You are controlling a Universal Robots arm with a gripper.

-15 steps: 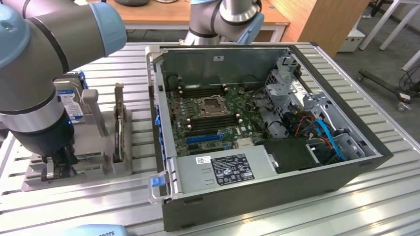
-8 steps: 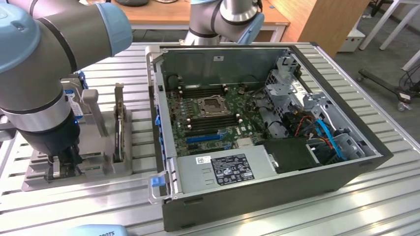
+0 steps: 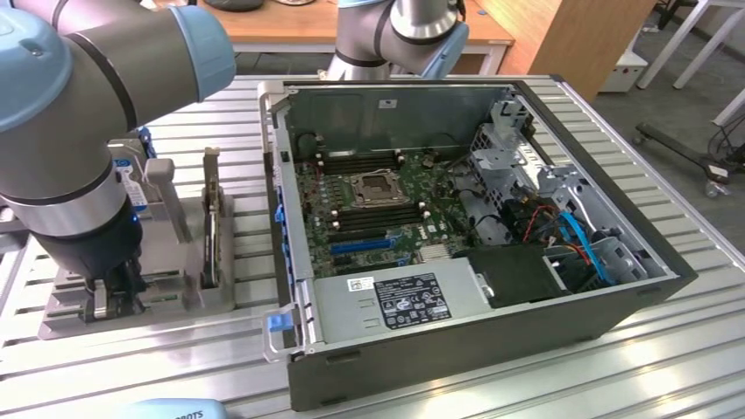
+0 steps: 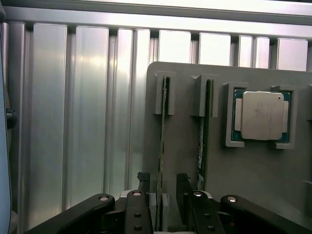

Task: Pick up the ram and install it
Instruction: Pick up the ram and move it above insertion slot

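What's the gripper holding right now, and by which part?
Nothing held. The fingers stand open either side of the ram, which sits on edge in the gray holder.

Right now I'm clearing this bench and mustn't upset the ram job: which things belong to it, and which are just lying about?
In the job: the ram, standing on edge in the grey holder; the gripper, open astride it; the open computer case with its motherboard.
Lying about: the processor chip and the neighbouring board, both in the same holder.

This was a robotics lab: a robot arm (image 3: 82, 105) hung beside an opened desktop computer (image 3: 466, 349) on a slatted aluminium table (image 3: 140, 367).
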